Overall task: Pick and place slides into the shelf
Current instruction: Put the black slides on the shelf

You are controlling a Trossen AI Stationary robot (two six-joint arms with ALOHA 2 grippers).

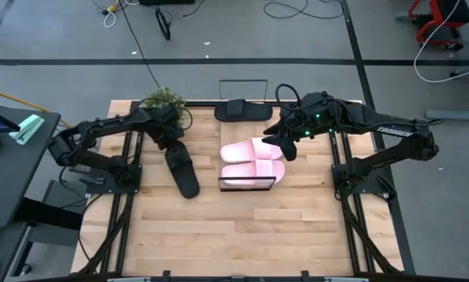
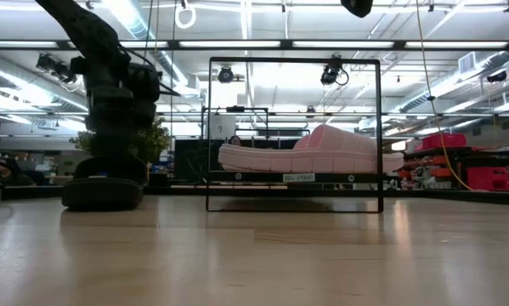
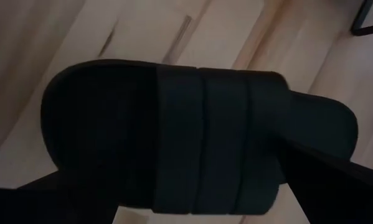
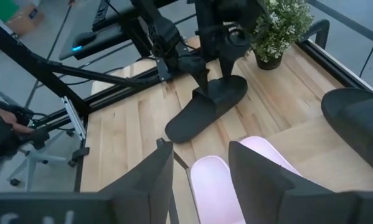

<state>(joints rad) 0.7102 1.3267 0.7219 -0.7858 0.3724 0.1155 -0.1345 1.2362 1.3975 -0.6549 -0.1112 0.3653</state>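
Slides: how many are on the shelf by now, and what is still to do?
Done: two pink slides lie side by side within the shelf, and a black one at its far end. In hand: the left gripper, jaws wide, straddles a black slide that lies on the table. Left: that slide. The right gripper hovers open by the pink pair.

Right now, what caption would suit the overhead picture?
Left gripper reaches a black slide; two pink slides sit on the shelf under the right gripper.
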